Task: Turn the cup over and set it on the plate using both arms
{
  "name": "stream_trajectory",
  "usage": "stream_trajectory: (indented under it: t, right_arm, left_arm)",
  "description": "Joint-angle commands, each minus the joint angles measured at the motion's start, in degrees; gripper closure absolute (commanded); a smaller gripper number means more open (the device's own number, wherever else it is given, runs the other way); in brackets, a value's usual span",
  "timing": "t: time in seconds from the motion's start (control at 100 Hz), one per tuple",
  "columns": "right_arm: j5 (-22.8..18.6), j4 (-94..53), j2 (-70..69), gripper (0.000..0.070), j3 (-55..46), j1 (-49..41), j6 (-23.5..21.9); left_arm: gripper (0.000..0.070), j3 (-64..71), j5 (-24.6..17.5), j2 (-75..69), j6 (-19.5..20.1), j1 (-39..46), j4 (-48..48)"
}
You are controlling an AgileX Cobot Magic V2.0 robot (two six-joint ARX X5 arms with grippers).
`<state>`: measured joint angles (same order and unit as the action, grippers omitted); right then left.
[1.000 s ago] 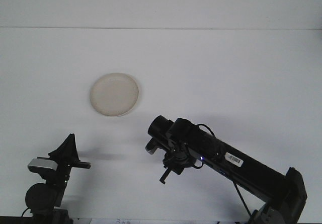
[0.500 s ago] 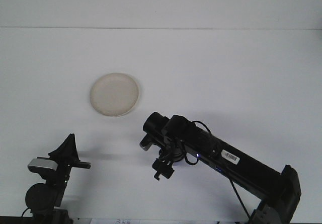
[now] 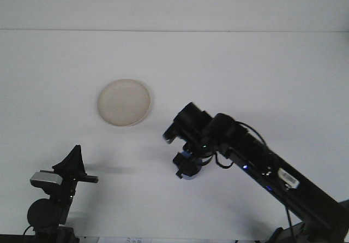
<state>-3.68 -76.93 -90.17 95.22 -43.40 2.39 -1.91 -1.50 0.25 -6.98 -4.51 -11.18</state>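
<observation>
Black and long, the right arm (image 3: pixel 262 164) reaches in from the lower right corner, diagonally across the white table (image 3: pixel 245 73), its wrist bent down; the right gripper (image 3: pixel 185 166) is open. The left gripper (image 3: pixel 73 164) sits low at the lower left, its state unclear. Well apart from both, the cream plate (image 3: pixel 124 102) lies bare on the table, up and left of the right wrist.

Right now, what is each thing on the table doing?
plate: flat on the table, right side up, nothing on it.
left gripper: low at the near left, apart from the plate, holding nothing that shows.
right gripper: over the table right of the plate, pointing down; open.
cup: partly seen beneath the right gripper.
</observation>
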Motion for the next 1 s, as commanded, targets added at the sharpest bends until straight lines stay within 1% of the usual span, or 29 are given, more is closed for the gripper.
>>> stream_trajectory:
  t: [0.0, 0.11, 0.23, 0.4, 0.51, 0.61, 0.64, 0.68, 0.78, 0.79, 0.99]
  right_arm:
    - [1.49, -1.66, 1.53, 0.0272, 0.81, 3.96, 0.63]
    - [3.52, -0.20, 6.73, 0.0272, -2.38, 12.66, 0.66]
    - [3.54, 6.58, 15.08, 0.0272, -10.08, 23.08, 0.52]
    - [3.58, 20.24, 30.21, 0.0272, -24.02, 37.70, -3.15]
    - [3.67, 26.16, 40.06, 0.0273, -31.50, 42.38, -4.59]
    - [3.67, 29.38, 48.41, 0.0282, -36.94, 43.08, -4.79]
    - [3.56, 30.08, 50.49, 0.0310, -38.27, 42.95, -4.76]
    - [3.43, 30.67, 53.16, 0.0393, -39.93, 42.88, -4.79]
    - [3.48, 31.54, 58.36, 0.0691, -43.32, 42.88, -4.33]
    - [3.48, 31.54, 58.71, 0.0700, -43.58, 42.88, -4.26]
    - [3.50, 31.80, 61.55, 0.0700, -45.11, 42.88, -3.85]
  left_arm:
    - [0.0685, 1.11, -0.15, -0.07, -0.15, 0.04, -0.87]
    - [0.0685, 1.11, -0.15, -0.07, -0.15, 0.04, -0.87]
    - [0.0685, 1.11, -0.17, -0.07, -0.15, 0.04, -0.87]
    - [0.0685, 1.11, -0.15, -0.07, -0.15, 0.04, -0.87]
    - [0.0685, 1.11, -0.15, -0.07, -0.17, 0.04, -0.90]
    - [0.0685, 1.11, -0.15, -0.07, -0.17, 0.04, -0.90]
    - [0.0685, 1.11, -0.15, -0.07, -0.17, 0.04, -0.90]
    - [0.0685, 1.11, -0.15, -0.07, -0.15, 0.04, -0.87]
    - [0.0685, 1.11, -0.17, -0.07, -0.15, 0.04, -0.90]
    - [0.0685, 1.11, -0.17, -0.07, -0.15, 0.04, -0.90]
    - [0.0685, 1.07, -0.15, -0.07, -0.17, 0.04, -0.92]
